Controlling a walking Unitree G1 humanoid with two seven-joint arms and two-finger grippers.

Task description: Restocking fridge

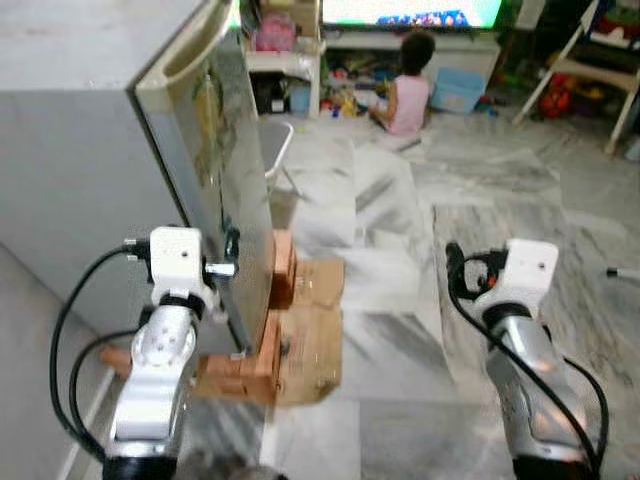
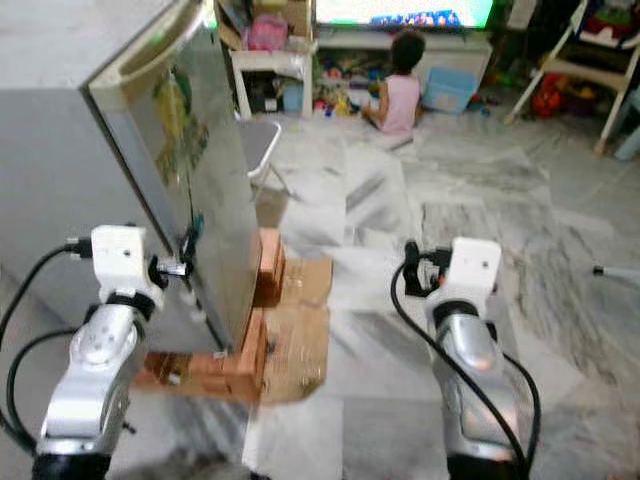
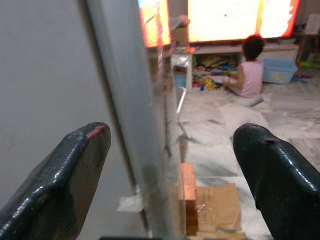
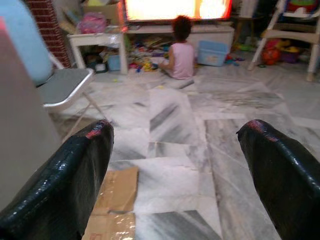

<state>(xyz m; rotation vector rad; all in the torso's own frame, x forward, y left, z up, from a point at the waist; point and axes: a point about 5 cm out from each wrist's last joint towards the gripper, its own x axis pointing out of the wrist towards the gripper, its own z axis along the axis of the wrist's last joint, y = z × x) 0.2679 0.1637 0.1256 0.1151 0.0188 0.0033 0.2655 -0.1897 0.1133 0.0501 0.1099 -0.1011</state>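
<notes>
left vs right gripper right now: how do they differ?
Position: the left gripper points towards the fridge door edge, short of it; the right gripper hangs over bare marble floor, off to the fridge's side.
Contact: the left gripper has the door edge beyond its fingers without visibly touching it; the right gripper has nothing between its fingers.
Shared: both are open, with nothing gripped.

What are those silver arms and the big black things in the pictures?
They belong to a walking robot. Two pictures come from cameras on its head, looking down at its own arms. The other two come from cameras on its wrists; the black shapes are its fingers. The left gripper is open in front of the edge of the fridge door. The right gripper is open and holds nothing. The fridge stands on bricks and cardboard. Far off, a person sits before a television.
</notes>
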